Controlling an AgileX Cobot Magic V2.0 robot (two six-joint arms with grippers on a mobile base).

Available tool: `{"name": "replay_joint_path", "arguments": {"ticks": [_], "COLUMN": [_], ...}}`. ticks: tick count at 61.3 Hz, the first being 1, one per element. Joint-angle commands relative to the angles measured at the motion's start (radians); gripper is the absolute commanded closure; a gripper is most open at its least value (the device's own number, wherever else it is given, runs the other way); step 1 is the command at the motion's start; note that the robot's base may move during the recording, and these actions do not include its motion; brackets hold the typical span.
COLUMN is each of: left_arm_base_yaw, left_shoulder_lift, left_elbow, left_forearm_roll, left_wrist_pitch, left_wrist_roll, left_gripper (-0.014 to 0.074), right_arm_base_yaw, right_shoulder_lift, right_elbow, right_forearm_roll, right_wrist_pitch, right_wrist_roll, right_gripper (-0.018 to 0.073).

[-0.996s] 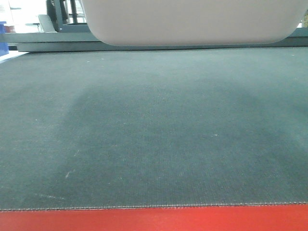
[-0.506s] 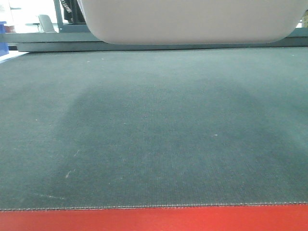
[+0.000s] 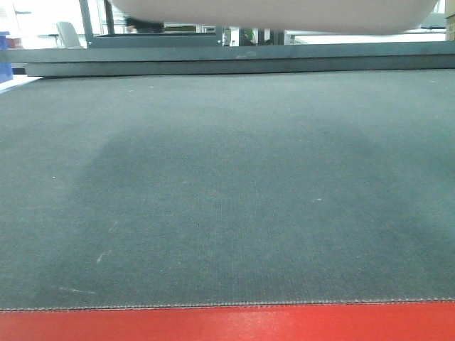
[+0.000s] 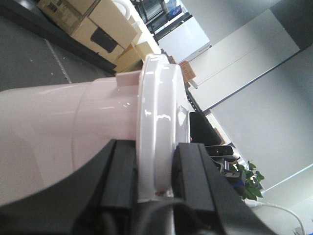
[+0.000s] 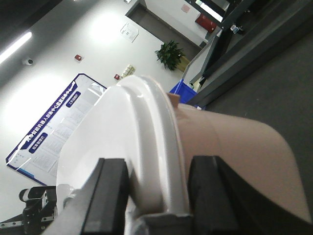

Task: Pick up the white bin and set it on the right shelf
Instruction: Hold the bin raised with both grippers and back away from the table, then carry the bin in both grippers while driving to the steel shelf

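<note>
Black fingers of the left gripper pinch the bin's rim and glossy lid tight between them. The right gripper clamps the opposite rim the same way. The bin hangs between the two, its underside clear of the dark woven mat beneath it. On the near side of the bin the mat ends in a red edge, and behind the bin runs a dark rail. Cardboard boxes are stacked beyond the bin on one side. On the other side are a blue crate, a potted plant and a wall noticeboard.
</note>
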Motion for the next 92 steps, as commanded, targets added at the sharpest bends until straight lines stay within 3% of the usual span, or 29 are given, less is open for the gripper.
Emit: {"name": "replay_joint_path", "arguments": {"ticks": [1,92], "left_arm_base_yaw": [-0.037,-0.037], "left_shoulder_lift": [-0.057,-0.066], "left_elbow": [-0.041,-0.041], "left_forearm_roll": [-0.074,-0.087], "left_wrist_pitch": [0.218,0.208], "left_wrist_roll": [0.014,0.014], "left_gripper": [0.0722,0.0722], "right_arm_base_yaw": [0.030,0.030], "right_shoulder_lift": [-0.077,-0.159], "right_elbow": [-0.041,-0.041], "right_forearm_roll": [0.128,0.128], "right_wrist_pitch": [0.327,0.282], "right_wrist_roll": [0.010,0.010], "right_gripper": [0.0443,0.0443]}}
